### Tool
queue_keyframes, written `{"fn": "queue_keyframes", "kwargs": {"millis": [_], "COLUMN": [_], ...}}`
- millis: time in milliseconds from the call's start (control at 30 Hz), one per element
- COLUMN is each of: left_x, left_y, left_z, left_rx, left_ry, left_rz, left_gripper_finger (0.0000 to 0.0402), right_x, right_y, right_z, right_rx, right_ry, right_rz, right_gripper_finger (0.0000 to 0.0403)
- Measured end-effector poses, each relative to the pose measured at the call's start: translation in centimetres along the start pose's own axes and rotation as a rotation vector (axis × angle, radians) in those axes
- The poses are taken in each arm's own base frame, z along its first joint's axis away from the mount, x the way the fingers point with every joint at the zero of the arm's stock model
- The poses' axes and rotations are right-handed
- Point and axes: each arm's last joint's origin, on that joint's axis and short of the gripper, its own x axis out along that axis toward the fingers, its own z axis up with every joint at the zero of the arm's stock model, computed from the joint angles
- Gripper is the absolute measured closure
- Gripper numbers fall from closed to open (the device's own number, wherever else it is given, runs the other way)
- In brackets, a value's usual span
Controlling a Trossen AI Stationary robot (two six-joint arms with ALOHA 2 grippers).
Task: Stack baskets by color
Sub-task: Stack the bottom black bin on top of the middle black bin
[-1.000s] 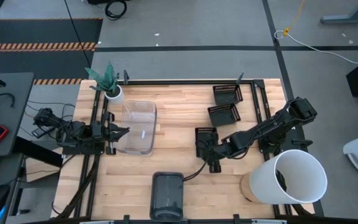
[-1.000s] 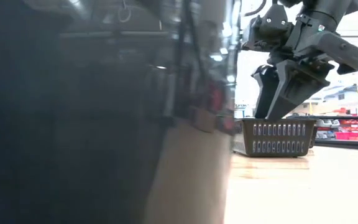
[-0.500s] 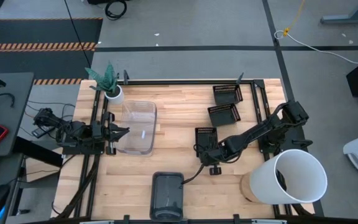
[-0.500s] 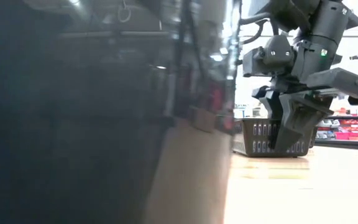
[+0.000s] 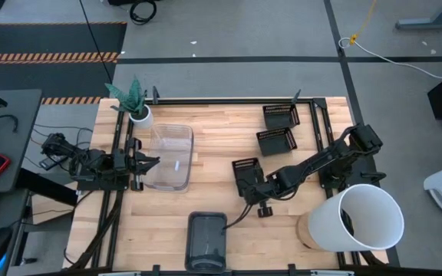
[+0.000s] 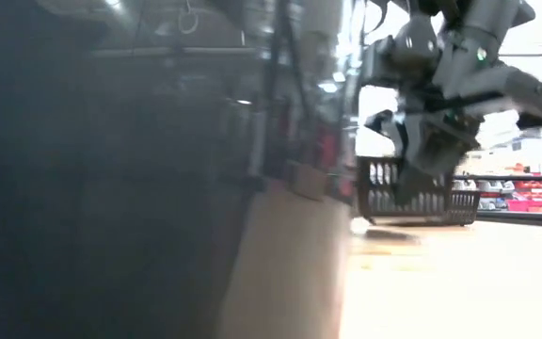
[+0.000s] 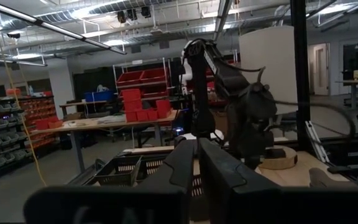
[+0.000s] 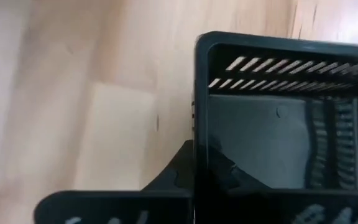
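- High view: overhead, straight down on the whole bench (image 5: 213,192), both arms in shot, floor around it.
- Low view: bench-top height, level across into the room; a dark blurred mass close to the lens fills its left half.
- Left wrist view: forward past its own jaws, across the bench to the shelves beyond; right arm farther off.
- Right wrist view: very close, down on the black slotted basket (image 8: 284,118) at its jaws; low view (image 6: 412,193) shares this basket.

floor (image 5: 229,46): grey concrete | shelves (image 7: 143,84): red bins | ceiling lights (image 7: 86,11)
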Motion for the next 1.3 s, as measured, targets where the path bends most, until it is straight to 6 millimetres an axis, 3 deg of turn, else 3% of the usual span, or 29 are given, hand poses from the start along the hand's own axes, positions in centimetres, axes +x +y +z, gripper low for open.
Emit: {"fn": "queue_keyframes", "kwargs": {"millis": [133,333,500,633,833,1067,1300], "left_x": [0.0,0.0,0.0,0.0,0.0,0.0,0.0], "left_y": [0.0,0.0,0.0,0.0,0.0,0.0,0.0], "left_z": [0.0,0.0,0.0,0.0,0.0,0.0,0.0], "left_rx": [0.001,0.001,0.001,0.001,0.001,0.000,0.001], "left_ry": [0.001,0.001,0.001,0.001,0.001,0.001,0.001], "left_rz": [-0.001,-0.001,-0.001,0.000,0.000,0.000,0.000], "left_gripper_finger": [0.0376,0.0369,0.0367,0.0373,0.0374,0.0366,0.0375], "right_x": [-1.4,-5.3,-8.1,-9.1,-8.4,-5.6,-2.5], "right_y": [0.1,-0.8,-3.3,-5.6,-8.3,-11.2,-12.4], "right_z": [1.4,2.1,0.8,-0.5,-1.3,-1.9,-1.8], "right_rx": [-0.048,0.014,0.289,0.523,0.762,0.853,0.893], "right_ry": [-0.062,-0.084,-0.076,-0.027,0.040,0.095,0.111], "right_rz": [-0.039,-0.258,-0.447,-0.547,-0.603,-0.651,-0.674], "right_gripper_finger": [0.0397,0.0397,0.0397,0.0397,0.0395,0.0395,0.0395]}}
